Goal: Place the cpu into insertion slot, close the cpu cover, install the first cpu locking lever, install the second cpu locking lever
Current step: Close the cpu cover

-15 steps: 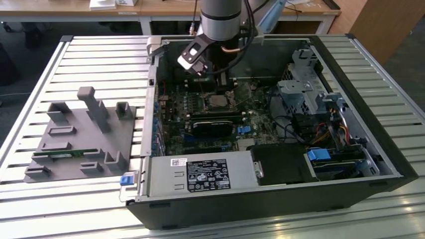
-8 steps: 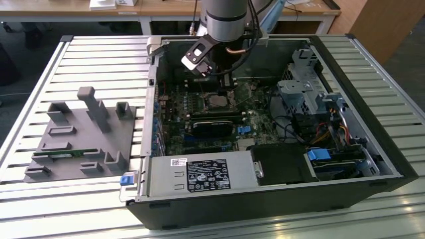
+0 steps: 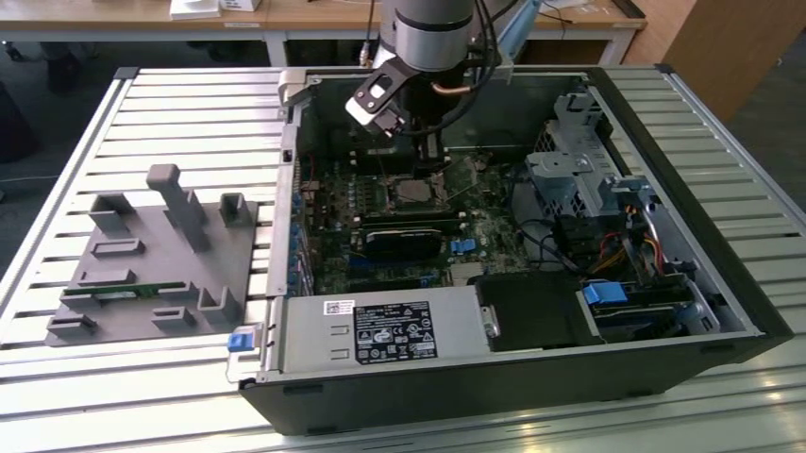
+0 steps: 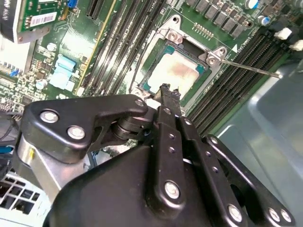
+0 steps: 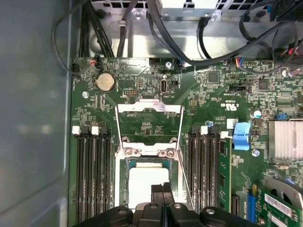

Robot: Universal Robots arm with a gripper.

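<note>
Hand (image 5: pixel 163 187) over cpu (image 5: pixel 142 183), case (image 3: pixel 504 394) on slatted table (image 3: pixel 189 104)

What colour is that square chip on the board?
The cpu is silvery grey with a brownish smear; second wrist view shows it best.

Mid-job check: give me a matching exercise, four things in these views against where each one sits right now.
Things:
1. dull silvery-grey square cpu
2. black metal gripper
3. round silver coin battery
4. grey moulded plastic fixture tray

Places:
A. on the slatted table, outside the black computer case
B. on the green board, near black cables
C. lying uncovered in the open socket
D. shut, its tip over the cpu

Pairs: 1-C, 2-D, 3-B, 4-A
</note>
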